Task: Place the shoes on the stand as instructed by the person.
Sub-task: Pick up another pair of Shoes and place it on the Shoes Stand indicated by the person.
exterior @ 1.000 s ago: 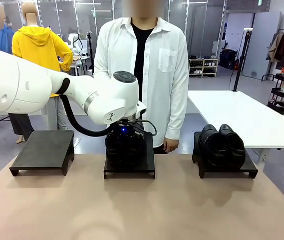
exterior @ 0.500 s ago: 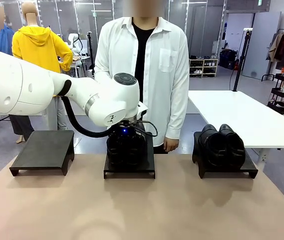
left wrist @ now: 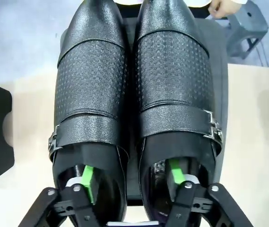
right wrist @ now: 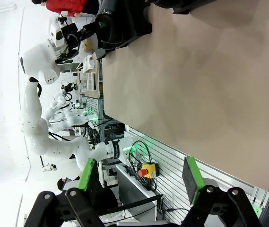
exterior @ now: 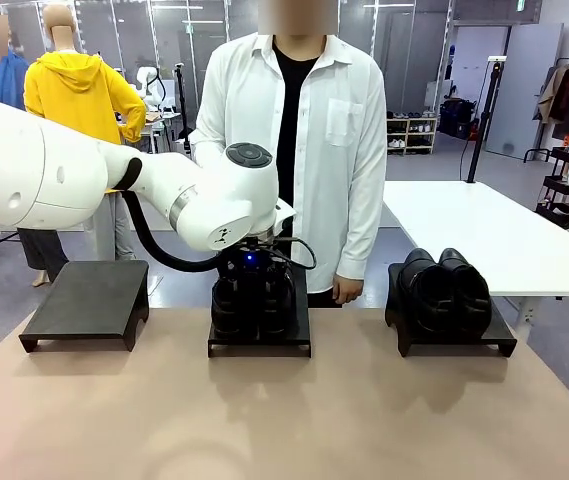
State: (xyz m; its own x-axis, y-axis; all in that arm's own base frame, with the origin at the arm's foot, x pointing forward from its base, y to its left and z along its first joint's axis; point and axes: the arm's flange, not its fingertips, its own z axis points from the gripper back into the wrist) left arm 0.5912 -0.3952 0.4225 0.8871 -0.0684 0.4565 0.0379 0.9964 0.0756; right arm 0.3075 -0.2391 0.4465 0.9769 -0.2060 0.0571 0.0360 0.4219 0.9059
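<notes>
I've got the left claw (left wrist: 130,182) hanging right over the buckled pair (left wrist: 136,94) on the middle stand (exterior: 260,342). Its fingers (left wrist: 88,182) sit spread apart, one down inside each shoe's opening, green pads not pressing the inner collars as far as I can tell, so I read it as released, not gripping. In the front view the claw (exterior: 252,290) is directly above the pair, w/ the shoes resting flat on the stand.

Key relation: the shoes' long axis runs straight away from the claw, toes toward the person (exterior: 304,130), heels nearest my wrist cam. Both shoes lie side by side, touching or nearly so, parallel. Buckles sit on the outer sides. So any exit has to be straight up along the fingers, else a pad could snag a collar and drag a shoe off square.

Lower-cut pair (exterior: 444,290) is already on the right stand (exterior: 454,340), toes away from me. Left stand (exterior: 89,300) is bare.

Right claw (right wrist: 141,182) is parked well apart, off the table (exterior: 284,420) edge, fingers wide, holding nothing. Left arm is plainly the nearer one for anything at the middle stand.

My read: both pairs placed, task near done.
</notes>
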